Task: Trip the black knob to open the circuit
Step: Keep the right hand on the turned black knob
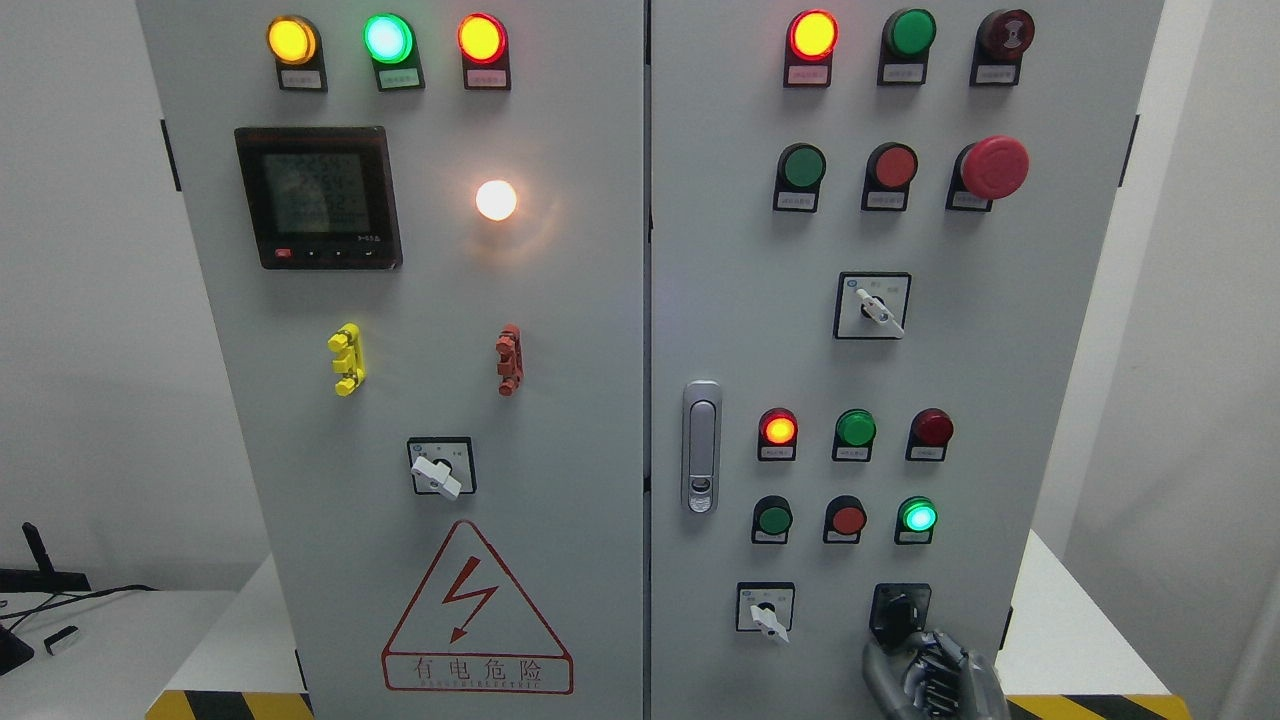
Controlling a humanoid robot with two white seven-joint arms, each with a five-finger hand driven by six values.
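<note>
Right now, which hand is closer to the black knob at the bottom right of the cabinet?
Right. The right hand is at the black knob, its fingers reaching up to it from just below. The left hand is out of view.

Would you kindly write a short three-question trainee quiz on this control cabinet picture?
1. True or false: the right hand is at the black knob.
2. Which lamp in the left door's top row is green: A left, B middle, C right?
3. Fill in: the door handle sits on the ___ door's left edge.

Key: 1 true; 2 B; 3 right.
</note>
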